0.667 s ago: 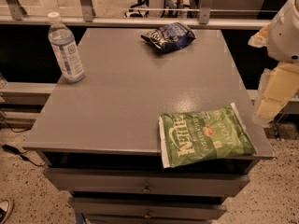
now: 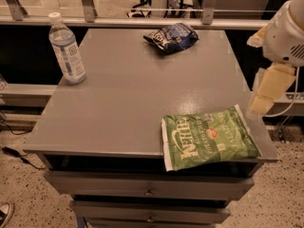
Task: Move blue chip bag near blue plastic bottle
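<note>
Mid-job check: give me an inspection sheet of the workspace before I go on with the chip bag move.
Surface: grey table top, drawers below.
Job's things: blue chip bag lies at the far edge; blue plastic bottle stands upright at the middle of the left edge, well apart from it.
Clutter: green chip bag lies flat at the near right corner, overhanging the front edge.
Grippers: gripper hangs off the table's right side, touching no item.
Cables: dark cable on the floor, left.
Surroundings: metal railing behind; speckled floor.
</note>
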